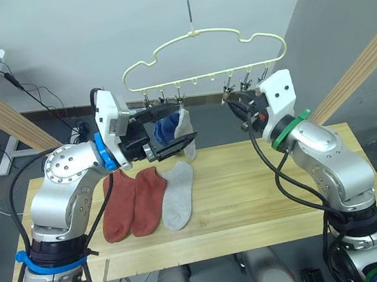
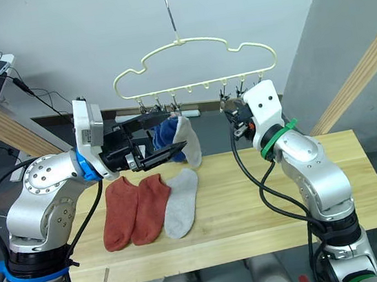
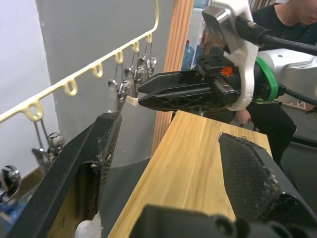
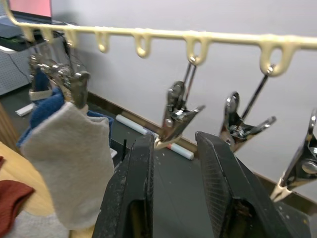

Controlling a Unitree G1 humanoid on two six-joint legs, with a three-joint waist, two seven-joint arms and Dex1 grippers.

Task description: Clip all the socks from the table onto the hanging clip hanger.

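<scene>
The table (image 1: 264,186) of pale wood planks stretches across in front of me, its near left corner cut off behind my left arm. Above its far edge hangs the clip hanger (image 1: 199,39), pale yellow wire with a wavy top; its metal hook runs up out of the picture, so I cannot see what it hangs from.

On the table, left of centre, lie three socks side by side and touching: two rust-red socks (image 1: 133,202) and one light grey sock (image 1: 179,194). Their toe ends point toward me.

Two more socks hang already from clips at the left end of the hanger: a blue sock (image 1: 168,125), mostly hidden behind my left gripper and behind the grey hanging sock (image 1: 186,136), which dangles just right of it. Whether a second blue sock is bunched in there I cannot tell.

My left gripper (image 1: 167,128) is raised in front of those hanging socks, its fingers spread wide apart and holding nothing.

My right gripper (image 4: 173,163) is up at the right part of the hanger, its fingers a little apart with the lower tip of one metal clip (image 4: 177,115) between them; whether the pads actually touch it is hard to make out.
</scene>
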